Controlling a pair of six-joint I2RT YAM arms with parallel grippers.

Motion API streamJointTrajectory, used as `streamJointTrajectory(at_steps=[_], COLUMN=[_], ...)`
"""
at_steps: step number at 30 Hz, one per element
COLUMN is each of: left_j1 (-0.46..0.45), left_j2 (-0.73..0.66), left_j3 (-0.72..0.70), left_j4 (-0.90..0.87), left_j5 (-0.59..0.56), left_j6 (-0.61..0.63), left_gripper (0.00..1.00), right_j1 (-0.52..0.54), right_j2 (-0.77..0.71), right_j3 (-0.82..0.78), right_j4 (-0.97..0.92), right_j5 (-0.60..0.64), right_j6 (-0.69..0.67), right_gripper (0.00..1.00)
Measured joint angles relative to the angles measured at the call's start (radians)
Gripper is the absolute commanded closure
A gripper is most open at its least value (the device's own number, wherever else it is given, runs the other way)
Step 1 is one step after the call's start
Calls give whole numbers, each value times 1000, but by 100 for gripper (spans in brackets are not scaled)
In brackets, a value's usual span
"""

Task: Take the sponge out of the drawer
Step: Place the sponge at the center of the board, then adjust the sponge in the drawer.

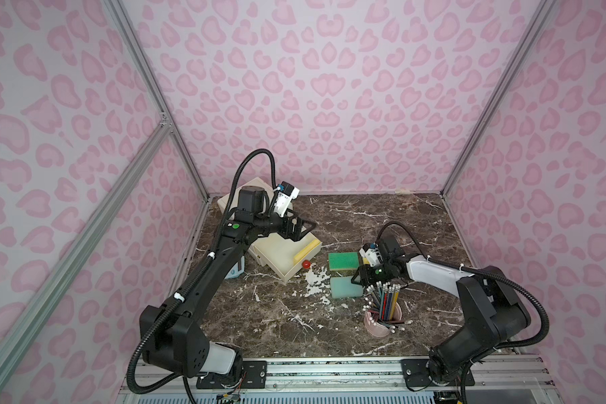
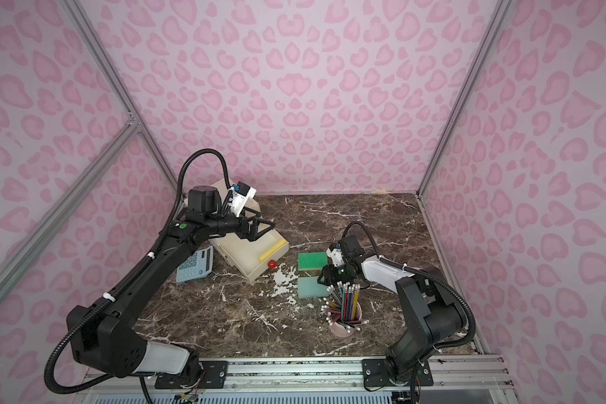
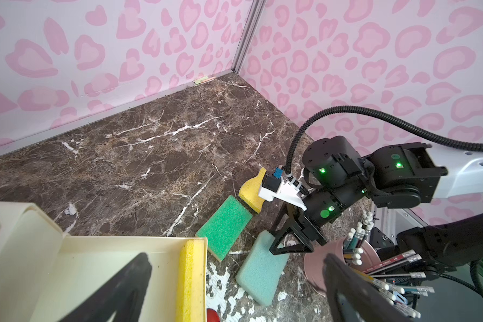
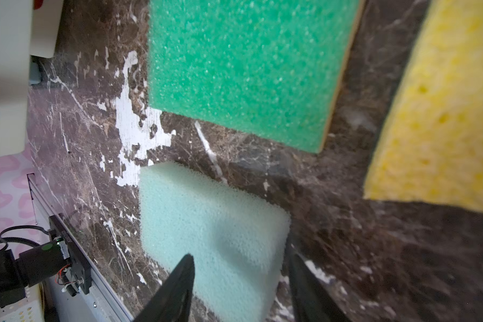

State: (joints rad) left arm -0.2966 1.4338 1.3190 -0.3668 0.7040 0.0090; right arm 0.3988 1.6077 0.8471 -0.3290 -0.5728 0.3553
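My left jaws hang wide open over the drawer [image 1: 277,257], where a yellow sponge [image 1: 307,252] lies against the front wall. My right jaws stand apart over a pale sponge [image 1: 342,288] on the worktop [image 1: 259,314]
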Motion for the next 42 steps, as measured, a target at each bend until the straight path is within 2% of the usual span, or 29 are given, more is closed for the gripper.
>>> streamJointTrajectory(at_steps=[9, 11, 14, 18, 21, 28, 33, 37, 42], left_j1=[0, 0, 0, 0, 2, 31, 48, 66, 82], left_j2=[0, 0, 0, -14, -48, -188, -228, -221, -208], left_j3=[0, 0, 0, -6, -32, -154, -182, -183, -183], left_j4=[0, 1, 2, 5, 28, 106, 156, 160, 163], left_j5=[3, 3, 2, -27, -62, -209, -301, -335, -341], left_j6=[3, 3, 2, -2, -13, -65, -91, -113, -122], left_gripper=[2, 2, 2, 2, 2, 2, 2, 2, 2], right_j1=[0, 6, 52, 117, 165, 299, 344, 374, 378], right_j2=[-114, -137, -156, -105, -22, 222, 363, 382, 296], right_j3=[42, 68, 121, 242, 374, 758, 940, 962, 862], right_j4=[-5, 2, 21, 56, 76, 21, -106, -196, -230], right_j5=[100, 151, 292, 406, 465, 528, 516, 497, 460], right_j6=[0, 0, -8, -50, -103, -286, -399, -502, -614], right_gripper=[36, 37, 38, 44, 44, 43, 49, 43, 39])
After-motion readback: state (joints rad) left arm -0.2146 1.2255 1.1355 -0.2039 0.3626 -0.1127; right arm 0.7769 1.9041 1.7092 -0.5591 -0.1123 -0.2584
